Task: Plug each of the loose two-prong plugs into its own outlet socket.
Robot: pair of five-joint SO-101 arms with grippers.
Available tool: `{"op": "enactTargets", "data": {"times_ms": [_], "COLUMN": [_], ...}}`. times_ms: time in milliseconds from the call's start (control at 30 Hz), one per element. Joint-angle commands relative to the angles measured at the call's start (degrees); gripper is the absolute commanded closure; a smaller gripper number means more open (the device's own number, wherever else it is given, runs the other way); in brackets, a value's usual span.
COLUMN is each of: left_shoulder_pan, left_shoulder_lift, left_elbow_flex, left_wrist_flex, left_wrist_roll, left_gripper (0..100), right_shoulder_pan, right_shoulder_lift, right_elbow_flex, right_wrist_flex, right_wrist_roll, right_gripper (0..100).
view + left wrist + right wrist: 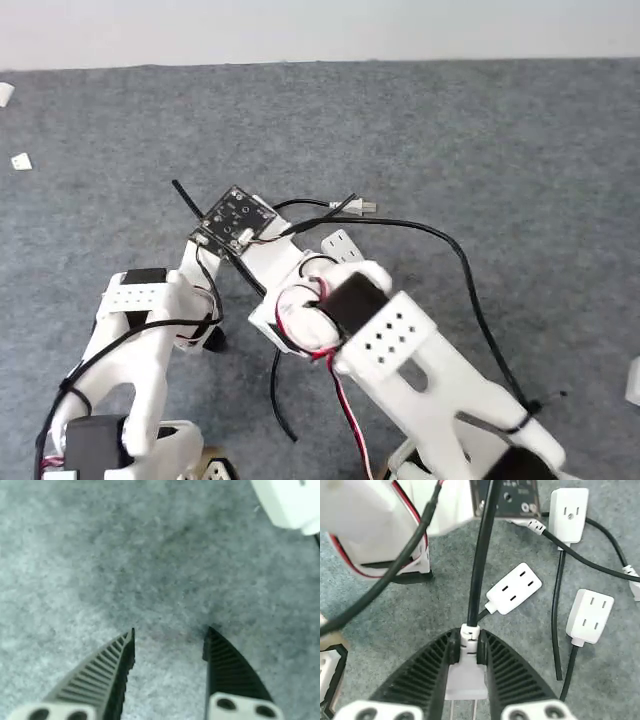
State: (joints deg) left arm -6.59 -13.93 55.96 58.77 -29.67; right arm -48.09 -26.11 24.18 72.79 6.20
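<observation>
My right gripper [468,635] is shut on a white two-prong plug [466,675]; the plug's black cord [480,555] runs out from between the fingertips. Beyond it on the grey carpet lie three white outlet sockets: one closest [513,589], one to its side [590,616] and one farther off [568,514]. My left gripper [170,635] is open over bare carpet with nothing between its fingers. From above, another loose white plug [358,207] lies on the carpet past the arms, and an outlet [340,245] peeks out beside the right arm [400,345].
A black circuit board [237,220] on a wrist sits between the two arms. Black cords [460,265] loop over the carpet to the right. White arm parts with red wires [415,525] crowd one side. A white block [292,502] lies beyond my left gripper.
</observation>
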Motion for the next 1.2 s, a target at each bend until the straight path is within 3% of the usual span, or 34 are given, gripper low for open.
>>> {"op": "enactTargets", "data": {"times_ms": [0,233,700,967,1167], "left_shoulder_pan": [1.32,1.58,3.08,5.89,6.77], "left_shoulder_lift": [-0.09,-0.09,-0.35,-17.93,-25.41], "left_elbow_flex": [-1.45,-1.01,-0.75,11.30,15.60], "left_wrist_flex": [1.41,2.99,4.04,-2.29,-2.73], "left_wrist_roll": [-1.93,-6.86,-9.76,-6.51,-2.81], "left_gripper": [79,79,79,81,72], "right_shoulder_pan": [-0.40,-0.04,2.42,4.35,4.18], "right_shoulder_lift": [1.10,4.35,6.73,6.81,6.81], "right_elbow_flex": [-1.85,-1.85,-1.93,-1.93,-1.85], "right_wrist_flex": [-1.98,-4.97,-8.84,-8.92,-8.84], "right_wrist_roll": [-2.11,-2.64,-4.22,-4.40,-4.57], "right_gripper": [99.1,99.1,99.1,99.1,99.1]}}
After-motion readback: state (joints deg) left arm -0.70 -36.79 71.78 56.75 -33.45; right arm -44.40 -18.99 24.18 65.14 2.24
